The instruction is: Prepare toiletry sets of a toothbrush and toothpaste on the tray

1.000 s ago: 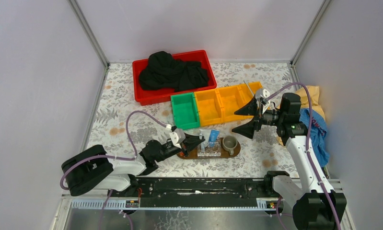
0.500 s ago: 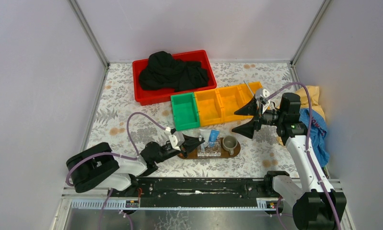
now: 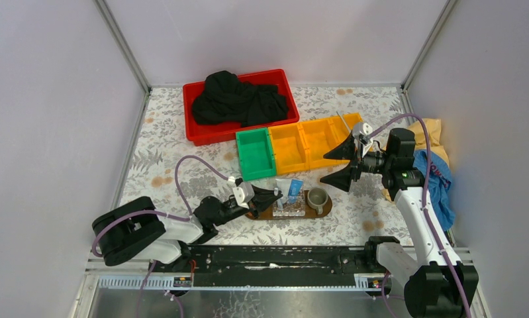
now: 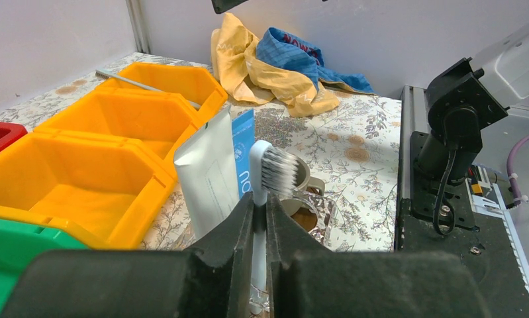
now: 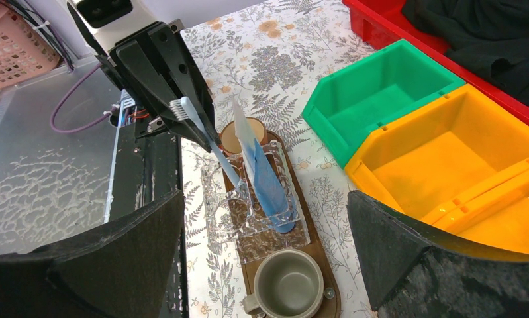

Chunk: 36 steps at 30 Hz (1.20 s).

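Pinching the handle of a toothbrush (image 4: 258,199) between the closed-in fingers of the left gripper (image 3: 275,195), low and a little left of centre in the top view. Pointing the bristled head upward, tilted toward the upper left of the right wrist view. Reaching down with the lower end to the clear ribbed box (image 5: 261,232); inside it or only at its rim, hard to tell.

Standing and leaning in that same box, close together: the silvery-white toothpaste (image 4: 208,175) and the blue toothpaste (image 5: 265,182).

Sitting on the dark-brown tray (image 3: 321,212), in the lower centre of the top view: the box, with a grey cup (image 3: 316,197) just beside it at the right end.

Lying across the far yellow bin (image 4: 175,79), in the upper left of the left wrist view, well apart from the tray: a second toothbrush (image 4: 142,85).

Hovering with the right gripper (image 3: 326,169) right of centre in the top view, jaws spread wide, gripping nothing, just up and right of the tray and near the yellow bins.

Standing left of the yellow bins: a green bin (image 3: 255,154).
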Tool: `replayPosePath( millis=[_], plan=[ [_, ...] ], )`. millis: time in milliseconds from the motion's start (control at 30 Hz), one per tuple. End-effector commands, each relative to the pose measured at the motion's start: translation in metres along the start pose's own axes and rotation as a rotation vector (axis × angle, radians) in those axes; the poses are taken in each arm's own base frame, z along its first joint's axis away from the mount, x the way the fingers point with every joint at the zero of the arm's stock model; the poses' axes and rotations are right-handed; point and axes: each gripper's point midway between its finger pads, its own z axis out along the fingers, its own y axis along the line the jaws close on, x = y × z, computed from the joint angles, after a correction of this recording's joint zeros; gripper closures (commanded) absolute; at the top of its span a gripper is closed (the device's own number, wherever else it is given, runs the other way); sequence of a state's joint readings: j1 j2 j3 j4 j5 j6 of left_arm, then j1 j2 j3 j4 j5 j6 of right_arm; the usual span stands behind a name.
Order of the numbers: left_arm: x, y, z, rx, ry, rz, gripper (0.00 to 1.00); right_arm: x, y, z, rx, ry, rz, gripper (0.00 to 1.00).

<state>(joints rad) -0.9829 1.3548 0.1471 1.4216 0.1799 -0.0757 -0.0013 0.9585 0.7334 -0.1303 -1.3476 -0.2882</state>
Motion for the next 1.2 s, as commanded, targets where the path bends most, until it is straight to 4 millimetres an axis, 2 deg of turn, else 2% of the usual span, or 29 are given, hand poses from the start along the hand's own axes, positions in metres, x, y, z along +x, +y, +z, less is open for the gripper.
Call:
replayPosePath(
  millis=[0, 600, 900, 1167],
  plan=[
    [-0.0126, -0.0043, -0.0018, 0.016, -0.056, 0.032, 0.86, -0.0104, 0.0019, -0.001, -0.022, -0.014, -0.038, 0.01],
    [-0.0108, -0.0056, -0.0052, 0.022, -0.048, 0.031, 0.81, -0.0105, 0.0019, -0.0011, -0.025, -0.014, -0.035, 0.0],
    [-0.0109, -0.0053, -0.0034, 0.024, -0.039, 0.044, 0.85, -0.0104, 0.0024, -0.0009, -0.028, -0.015, -0.036, 0.0],
    [-0.0032, -0.0044, 0.0005, 0.006, 0.017, 0.112, 0.88, -0.01, 0.0016, -0.0009, -0.026, -0.014, -0.034, 0.01]
  ],
)
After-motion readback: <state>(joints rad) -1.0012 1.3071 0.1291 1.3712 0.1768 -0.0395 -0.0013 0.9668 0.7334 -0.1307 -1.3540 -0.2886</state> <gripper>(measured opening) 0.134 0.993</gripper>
